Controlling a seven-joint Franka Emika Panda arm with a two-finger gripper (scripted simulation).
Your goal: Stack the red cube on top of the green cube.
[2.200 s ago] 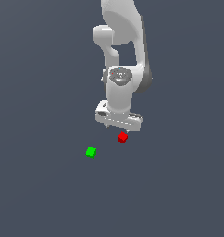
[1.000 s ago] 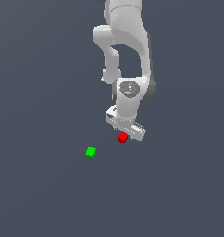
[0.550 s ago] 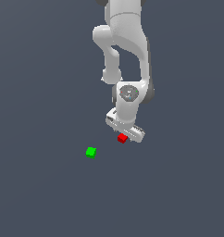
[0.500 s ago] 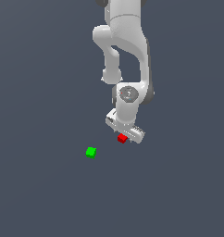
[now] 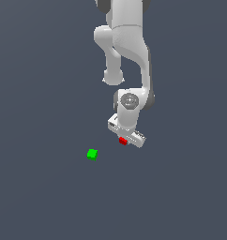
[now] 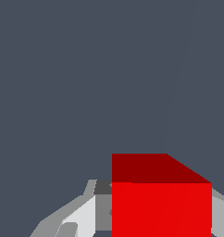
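A flat, dark slate-grey counter (image 5: 40,197) fills the whole scene, plain and unmarked in both views. Over it comes the big white jointed robot arm (image 5: 127,51), dropping from the top of the exterior view and bending down to a round grey-capped wrist. Below that wrist sits the white pincer (image 5: 124,139), tilted, and it's clamped on the tiny bright red cube (image 5: 123,140), which peeks out at its lower edge. The wrist view confirms it: the red cube (image 6: 161,199) sits large and close, with pale grey fingers (image 6: 81,213) hugging it on either side. Whether the cube touches the counter, I can't tell. Off toward the exterior view's left and a little lower in the picture, the tiny bright green cube (image 5: 92,154) rests alone on the counter, well apart from the pincer.
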